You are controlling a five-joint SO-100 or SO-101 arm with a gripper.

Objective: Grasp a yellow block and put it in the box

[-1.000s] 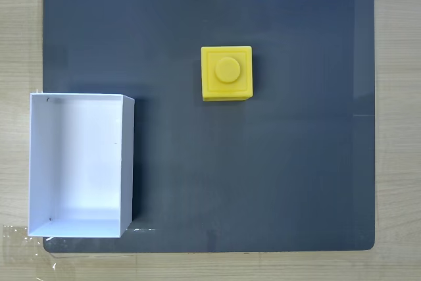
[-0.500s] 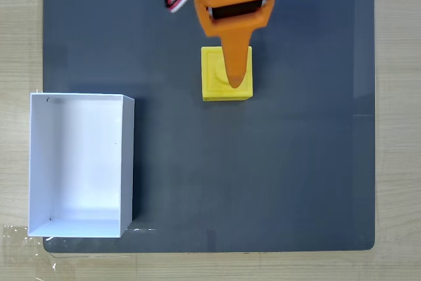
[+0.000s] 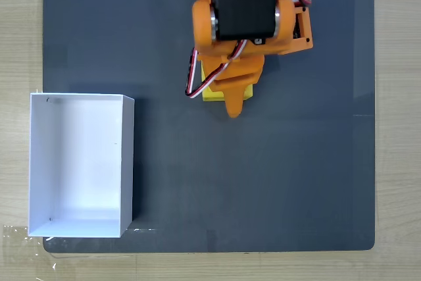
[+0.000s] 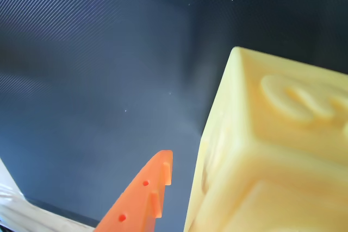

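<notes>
We are at the reach-and-grasp step: the block is not yet in hand and nothing lies in the box. In the fixed view the orange arm comes in from the top edge and sits directly over the yellow block (image 3: 246, 92), hiding most of it; only slivers of yellow show at the lower corners beneath the wrist. The block rests on the dark mat (image 3: 296, 182), in the upper middle of the picture. One pointed finger of the gripper (image 3: 233, 104) reaches past the block's near edge toward the bottom of that view.

In the wrist view the yellow block (image 4: 272, 156) looms large on the right, with an embossed face turned up toward the lens, and a single orange toothed finger (image 4: 144, 199) rises from the bottom edge just left of it, with a narrow strip of mat between. We see no second finger; the jaws stand wide open, but we cannot tell whether they straddle the block.

The box (image 3: 125, 162) stands open at the lower left of the fixed view, well apart from the block, its floor bare.

We judge that the next move calls for getting a finger on each side of the block, closing firmly, then lifting clear and swinging toward the box without clipping its thin near wall
</notes>
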